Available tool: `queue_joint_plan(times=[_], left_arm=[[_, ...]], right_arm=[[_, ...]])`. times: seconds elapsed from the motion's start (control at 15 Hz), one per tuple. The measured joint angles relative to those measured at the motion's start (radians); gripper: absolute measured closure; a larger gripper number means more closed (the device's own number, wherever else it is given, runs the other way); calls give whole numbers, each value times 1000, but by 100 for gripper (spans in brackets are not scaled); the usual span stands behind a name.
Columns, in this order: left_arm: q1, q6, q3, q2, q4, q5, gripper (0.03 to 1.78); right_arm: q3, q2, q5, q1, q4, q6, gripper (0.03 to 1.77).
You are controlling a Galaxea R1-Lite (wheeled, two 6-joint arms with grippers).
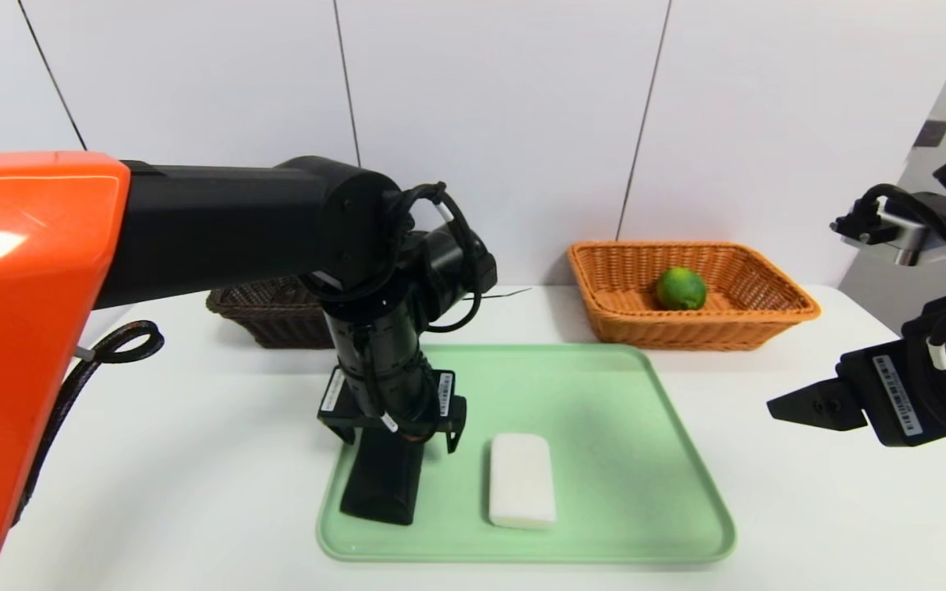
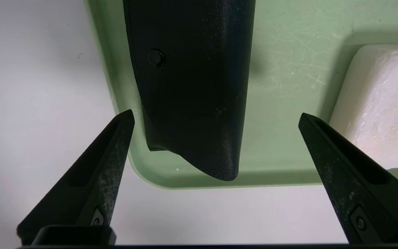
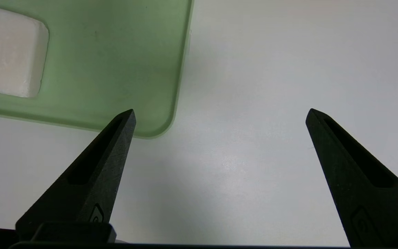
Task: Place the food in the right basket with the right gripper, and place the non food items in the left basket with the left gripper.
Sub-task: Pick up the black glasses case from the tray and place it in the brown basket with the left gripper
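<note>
There sat the lime (image 1: 681,288), inside the orange-tan basket (image 1: 699,332) at the back right, and that was the food in its place! Across at the back left, the dark brown basket (image 1: 272,312) was largely masked by the left arm (image 1: 227,226), so its contents could not be told. Up front, the green tray (image 1: 604,533) carried two non-food items: the black roll (image 1: 383,484) along its left side and the white block (image 1: 522,480) nearer its middle. And the left gripper (image 1: 399,439)! It hovered over the black roll, jaws spread wide to either side, nothing in its grasp, hiding the roll's far part from the head view. Out right, the right gripper (image 3: 220,110) hung above the white table (image 1: 810,517), just beside the tray, wide open and empty.
</note>
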Motion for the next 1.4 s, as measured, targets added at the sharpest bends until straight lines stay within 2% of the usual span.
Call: queue_joint_plan(times=[1.4], left_arm=[[43,12,-41,82,-8,0,12]], right_arm=[[11,-12,0,0,3,2,10]])
